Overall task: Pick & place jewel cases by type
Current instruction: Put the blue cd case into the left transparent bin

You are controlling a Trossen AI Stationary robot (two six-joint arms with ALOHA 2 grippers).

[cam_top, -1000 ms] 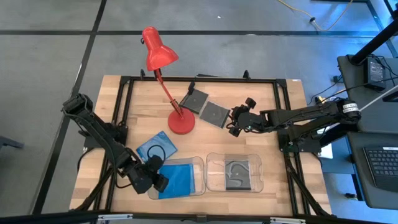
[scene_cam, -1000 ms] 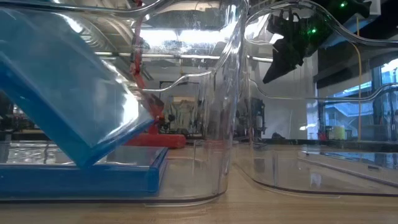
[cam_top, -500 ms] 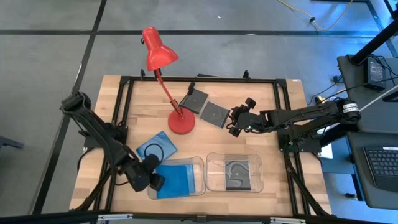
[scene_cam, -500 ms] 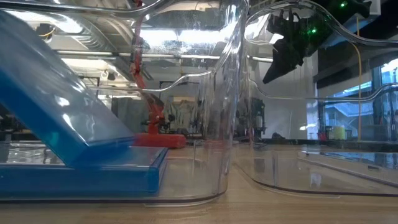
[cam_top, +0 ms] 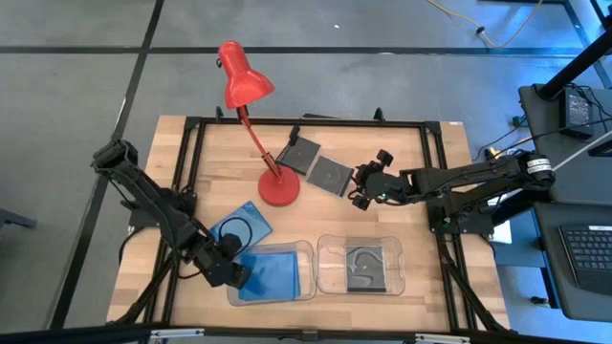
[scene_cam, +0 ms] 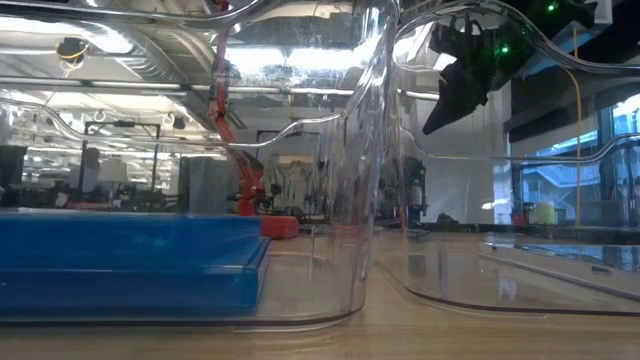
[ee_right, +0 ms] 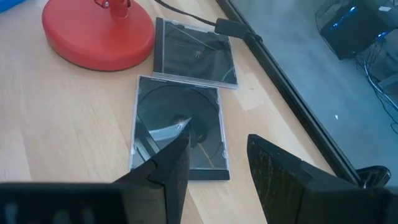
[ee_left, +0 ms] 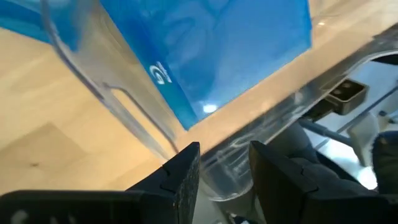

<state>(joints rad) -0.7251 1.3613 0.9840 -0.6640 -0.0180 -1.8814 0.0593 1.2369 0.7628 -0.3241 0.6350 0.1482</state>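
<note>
Two translucent blue jewel cases [scene_cam: 130, 262] lie flat, one on the other, in the left clear tray [cam_top: 310, 287]; the top one shows in the high view [cam_top: 275, 274]. My left gripper [cam_top: 233, 275] hangs open over that tray's left rim [ee_left: 112, 99], holding nothing. A third blue case [cam_top: 239, 227] lies on the table just beyond. One dark case [cam_top: 363, 266] lies in the right tray [cam_top: 401, 250]. Two more dark cases [ee_right: 177, 127] [ee_right: 196, 53] lie flat near the lamp. My right gripper [ee_right: 217, 168] hovers open above the nearer of them.
A red desk lamp stands on its round base [cam_top: 279, 189] mid-table, just left of the two dark cases. A black metal frame [cam_top: 316, 122] runs around the table's edges. Bare wood [cam_top: 220, 167] shows at the far left.
The blue case that leaned tilted in the left tray has dropped flat onto the blue case under it. My left gripper has let go of it and drawn back a little toward the table's left edge, tipping as it went.
</note>
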